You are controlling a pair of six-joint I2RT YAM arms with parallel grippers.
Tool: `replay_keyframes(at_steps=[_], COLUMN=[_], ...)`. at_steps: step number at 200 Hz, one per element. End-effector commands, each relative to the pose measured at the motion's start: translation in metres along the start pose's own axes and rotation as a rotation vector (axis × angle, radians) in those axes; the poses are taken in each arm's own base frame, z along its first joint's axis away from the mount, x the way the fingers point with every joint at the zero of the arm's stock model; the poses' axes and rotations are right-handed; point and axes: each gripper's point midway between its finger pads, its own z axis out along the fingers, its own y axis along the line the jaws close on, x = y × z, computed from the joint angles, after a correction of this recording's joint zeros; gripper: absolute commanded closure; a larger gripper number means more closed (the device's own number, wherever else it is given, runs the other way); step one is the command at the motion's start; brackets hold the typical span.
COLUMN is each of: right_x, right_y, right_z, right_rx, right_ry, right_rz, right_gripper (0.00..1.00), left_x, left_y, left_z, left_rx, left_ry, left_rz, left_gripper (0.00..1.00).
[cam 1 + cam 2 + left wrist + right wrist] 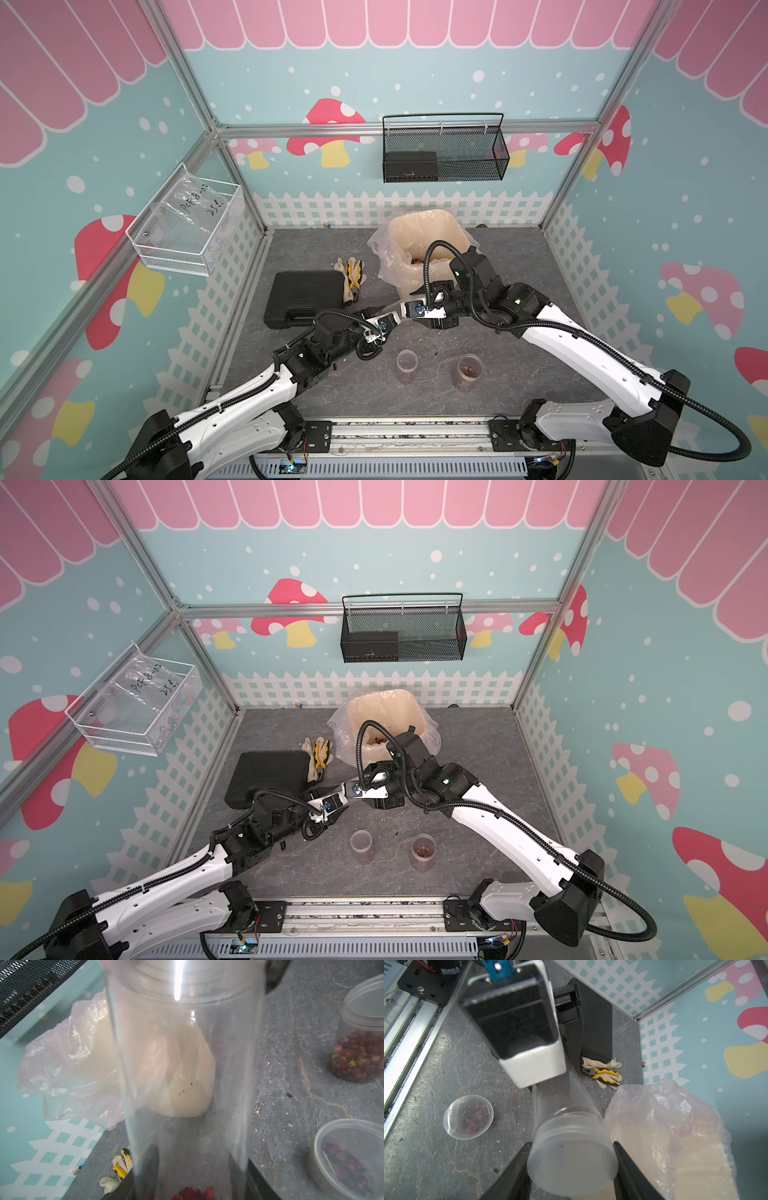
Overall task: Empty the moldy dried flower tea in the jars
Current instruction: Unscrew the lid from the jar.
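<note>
A tall clear jar (187, 1064) is held lying slantwise above the table between both grippers, beside the cream bin (415, 232). My left gripper (191, 1167) is shut on its body near the base, where a few reddish buds of the moldy dried flower tea (195, 1192) lie. My right gripper (572, 1163) is shut on the jar's translucent lid (571, 1147), one finger against each side. Two more lidded jars (406, 365) (469, 372) stand near the front of the table in both top views, each holding tea. A little tea (417, 261) lies inside the bin.
A black tool case (305, 297) lies left of the grippers, with gloves and yellow pliers (353, 278) beside it. The bin's clear bag liner (664, 1118) spills over its rim. A black mesh basket (444, 149) hangs on the back wall and a white wire basket (187, 224) on the left wall.
</note>
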Motion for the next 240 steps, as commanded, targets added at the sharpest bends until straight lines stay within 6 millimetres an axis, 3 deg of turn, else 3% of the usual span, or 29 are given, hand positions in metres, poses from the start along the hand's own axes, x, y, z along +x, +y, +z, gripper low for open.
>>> replay_keyframes(at_steps=[1,62,120,185,240], right_x=[-0.009,-0.018,-0.019,-0.007,-0.007], right_y=[-0.033,-0.027,-0.014,0.001,0.008], right_z=[-0.009,-0.04,-0.046,-0.028,-0.009], right_rx=[0.141,0.194,0.179,0.13,0.078], right_ry=[-0.015,-0.067,-0.105,-0.105,-0.136], right_rz=[-0.085,-0.007,0.076,0.204,0.268], right_gripper=[0.89,0.89,0.86,0.83,0.81], left_x=[-0.027,-0.025,-0.029,-0.056,-0.047], left_y=[-0.019,-0.011,0.005,0.058,0.106], left_z=[-0.004,-0.004,-0.009,-0.046,-0.073], left_rx=[0.107,0.054,-0.026,-0.171,-0.327], left_ry=[-0.112,-0.099,-0.113,-0.255,-0.283], left_rz=[0.068,0.06,0.011,-0.251,-0.456], left_gripper=[0.81,0.82,0.83,0.83,0.83])
